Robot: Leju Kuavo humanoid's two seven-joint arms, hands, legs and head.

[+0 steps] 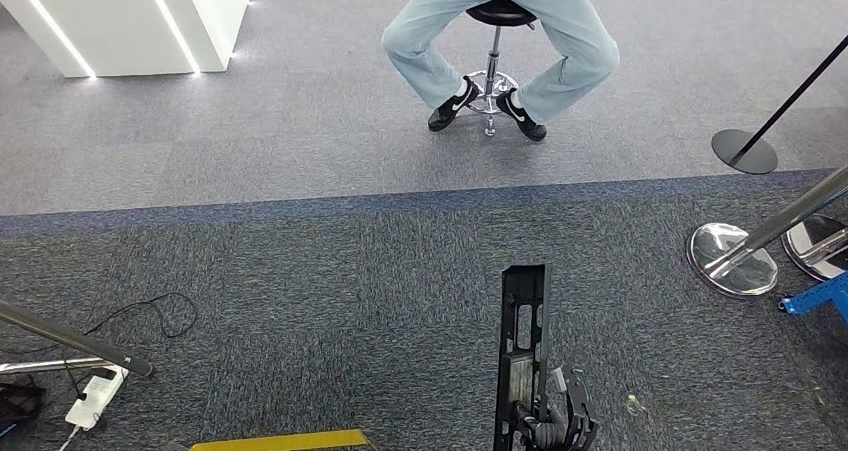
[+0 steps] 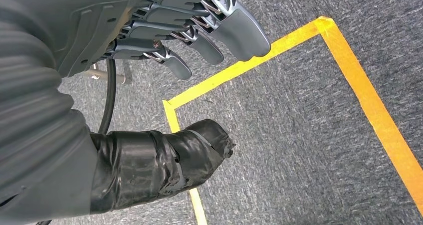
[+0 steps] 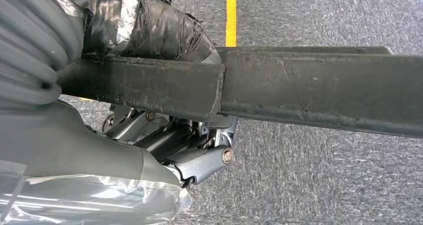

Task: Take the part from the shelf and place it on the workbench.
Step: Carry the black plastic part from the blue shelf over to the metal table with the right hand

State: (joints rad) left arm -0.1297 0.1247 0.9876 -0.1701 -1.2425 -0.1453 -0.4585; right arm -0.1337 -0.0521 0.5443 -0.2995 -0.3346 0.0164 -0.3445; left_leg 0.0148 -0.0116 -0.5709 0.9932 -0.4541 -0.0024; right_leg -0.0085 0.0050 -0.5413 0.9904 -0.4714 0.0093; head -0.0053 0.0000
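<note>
- The right hand, low and right of centre in the head view, is clenched around a long black metal part.
- The left hand is seen released, fingers spread above grey carpet.
- No readable writing is seen.
- Yellow floor tape is seen cornering nearby.
- A seated person is found at top centre, with open carpet between.

The head view looks forward and down from high over the carpet. Each wrist view sits close behind its own hand, facing the floor. All three share the carpet and the yellow tape.
</note>
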